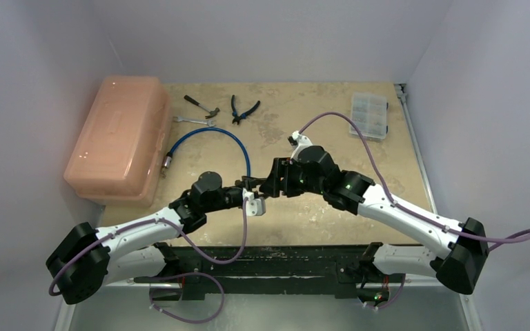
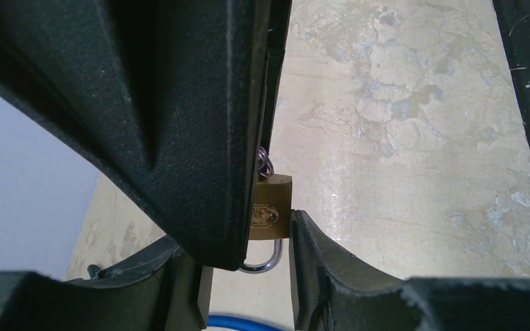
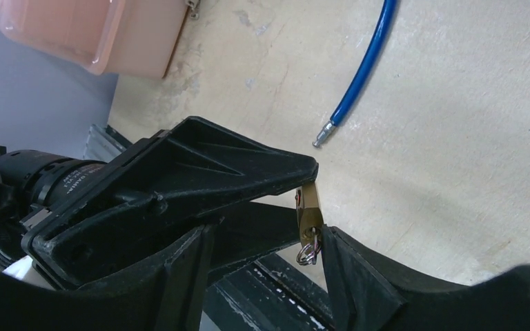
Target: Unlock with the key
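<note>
Left gripper (image 2: 248, 255) and right gripper (image 3: 266, 234) interlock around the brass padlock (image 2: 270, 207); whether either clamps it, I cannot tell. The key (image 3: 307, 252) hangs at its base, beside the right gripper. A loose hold could drop both on turning.

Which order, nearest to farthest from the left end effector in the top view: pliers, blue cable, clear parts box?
1. The blue cable, whose end curves in just behind the left end effector.
2. The pliers, farther back, near the rear wall at mid-table.
3. The clear parts box, at the back right corner, clearly farthest.
</note>
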`<state>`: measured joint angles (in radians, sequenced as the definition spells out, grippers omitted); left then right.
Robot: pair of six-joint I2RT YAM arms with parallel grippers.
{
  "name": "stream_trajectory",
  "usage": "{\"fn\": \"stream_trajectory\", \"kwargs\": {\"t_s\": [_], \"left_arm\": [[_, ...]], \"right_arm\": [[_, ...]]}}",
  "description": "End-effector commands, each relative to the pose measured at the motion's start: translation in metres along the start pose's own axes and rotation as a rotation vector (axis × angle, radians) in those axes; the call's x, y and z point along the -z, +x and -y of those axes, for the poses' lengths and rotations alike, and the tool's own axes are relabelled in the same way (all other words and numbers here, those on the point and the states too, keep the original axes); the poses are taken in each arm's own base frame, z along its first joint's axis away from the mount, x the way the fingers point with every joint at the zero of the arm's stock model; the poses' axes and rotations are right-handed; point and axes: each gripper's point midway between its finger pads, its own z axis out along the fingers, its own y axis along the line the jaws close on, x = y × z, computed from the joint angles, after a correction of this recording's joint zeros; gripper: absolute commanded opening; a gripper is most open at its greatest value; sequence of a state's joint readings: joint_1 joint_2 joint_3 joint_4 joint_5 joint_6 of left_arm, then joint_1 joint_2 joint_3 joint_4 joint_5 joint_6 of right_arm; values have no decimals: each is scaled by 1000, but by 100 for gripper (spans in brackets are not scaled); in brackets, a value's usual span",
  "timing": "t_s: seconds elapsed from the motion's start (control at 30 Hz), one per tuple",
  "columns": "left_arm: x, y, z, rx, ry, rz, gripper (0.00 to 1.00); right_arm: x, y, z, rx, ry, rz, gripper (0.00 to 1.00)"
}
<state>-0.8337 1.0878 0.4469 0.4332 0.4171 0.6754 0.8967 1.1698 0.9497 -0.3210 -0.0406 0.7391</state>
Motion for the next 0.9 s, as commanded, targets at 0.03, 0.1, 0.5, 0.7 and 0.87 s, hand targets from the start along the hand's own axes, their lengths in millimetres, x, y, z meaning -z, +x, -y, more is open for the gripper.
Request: {"fn": "stream_trajectory", "kwargs": {"t_s": [0.03, 0.1, 0.5, 0.7, 0.87], "left_arm": [[-4, -80, -10, -117, 28, 274, 0], [-4, -79, -10, -117, 26, 272, 0], [-3, -77, -13, -116, 13, 257, 0], [-3, -75, -15, -117, -2, 246, 0], [-4, -73, -17, -115, -11, 234, 0]], "right_arm": [[24, -50, -47, 44, -148, 163, 64], [25, -50, -41, 48, -120, 165, 62], [29, -45, -2, 34, 53, 173, 65], [34, -46, 2, 35, 80, 176, 76], [38, -47, -1, 40, 60, 182, 55]]}}
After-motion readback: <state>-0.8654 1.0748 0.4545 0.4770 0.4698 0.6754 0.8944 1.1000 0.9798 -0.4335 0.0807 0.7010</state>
